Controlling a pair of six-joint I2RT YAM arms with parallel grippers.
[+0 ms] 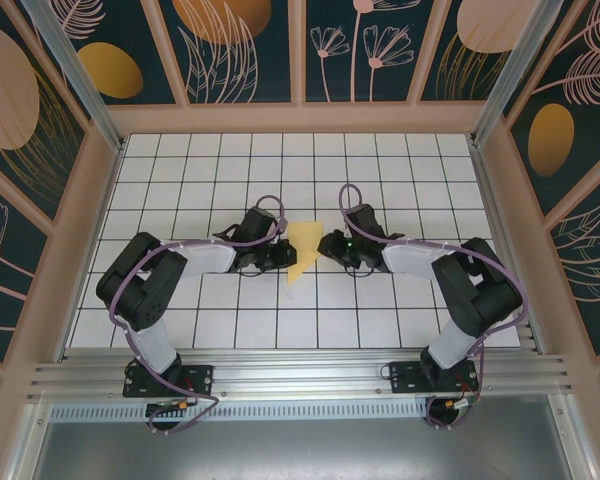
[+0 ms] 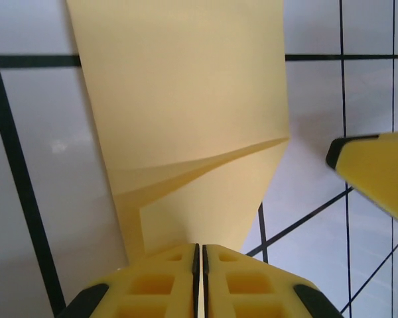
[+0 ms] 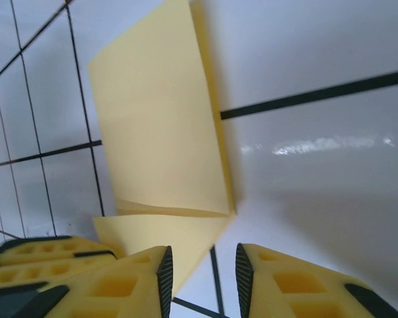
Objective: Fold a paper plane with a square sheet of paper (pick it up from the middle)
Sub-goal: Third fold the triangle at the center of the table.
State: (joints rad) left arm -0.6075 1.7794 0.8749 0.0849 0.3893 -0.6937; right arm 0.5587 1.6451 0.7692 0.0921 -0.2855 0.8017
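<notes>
left gripper point(image 2: 199, 248) clamps thin yellow part-folded square sheet of paper point(image 2: 186, 99), likely anchoring it; right gripper point(image 3: 204, 258) sits narrowly parted, empty

Black arms point(image 1: 140, 285) with white links, purple cables point(image 1: 264, 222), yellow black-edged claw fingers point(image 2: 152, 285).

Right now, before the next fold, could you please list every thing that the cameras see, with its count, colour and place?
paper: one, yellow, partly folded, at the middle of the table, between the two arms
table: one, white tiles with black lines, under everything
walls: three, dark with peach plant drawings, left, far and right of the table
metal rail: one, silver, along the near edge
left arm: one, black and pale grey, left of the paper
right arm: one, black and pale grey, right of the paper
left fingers: two, yellow, shut, at the paper's edge
right fingers: two, yellow, open, beside the paper
</notes>
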